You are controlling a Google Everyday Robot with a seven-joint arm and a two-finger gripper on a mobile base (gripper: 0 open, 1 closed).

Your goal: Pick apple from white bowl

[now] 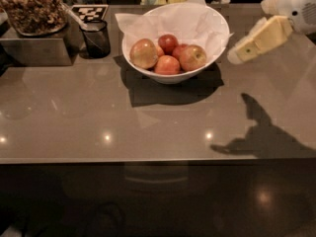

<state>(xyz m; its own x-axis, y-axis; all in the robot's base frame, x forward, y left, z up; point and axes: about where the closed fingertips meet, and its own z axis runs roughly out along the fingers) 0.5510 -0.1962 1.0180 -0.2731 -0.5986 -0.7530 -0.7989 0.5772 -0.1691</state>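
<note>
White bowl (170,77) lined with crinkled paper, on grey counter (148,127), apple (193,57) red-orange with yellow-green patch, inside bowl at its right side, touching other apples, gripper (245,48) in the air just right of bowl, spread open, dark mesh cup (96,38) left of bowl.

Apple (192,57): red-orange with a yellowish-green patch, lying at the right inside the white bowl (219,31). Bowl upright, paper-lined. Gripper (238,55) hovers just right of the rim.
</note>
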